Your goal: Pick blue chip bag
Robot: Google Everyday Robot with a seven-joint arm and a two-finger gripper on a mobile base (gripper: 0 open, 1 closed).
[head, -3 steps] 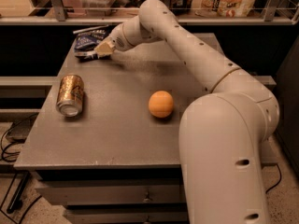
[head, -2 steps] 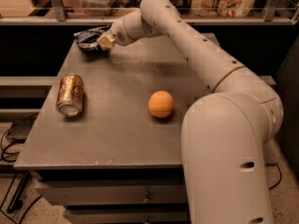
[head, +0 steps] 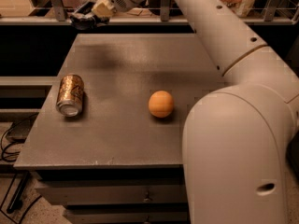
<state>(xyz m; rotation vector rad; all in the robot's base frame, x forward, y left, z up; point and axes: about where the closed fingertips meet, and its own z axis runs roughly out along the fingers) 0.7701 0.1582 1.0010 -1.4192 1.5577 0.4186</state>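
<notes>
One camera view takes in the whole desk point(head: 140, 64) from its front edge. The pincer point(head: 95, 14) is above and just past the desk's far left corner, off the surface, and it is clamped on the blue chip bag point(head: 82, 20). The bag hangs dark and crumpled at the pincer's tip, clear of the desk, in front of the rail that runs behind the far edge. The pale arm point(head: 219, 36) reaches there from the near right corner, crossing above the right edge and the far edge. A gold-brown can point(head: 70, 94) lies on its side near the left edge, its open end towards the front. An orange ball point(head: 161, 104) rests near the middle of the desk, well apart from the can.
</notes>
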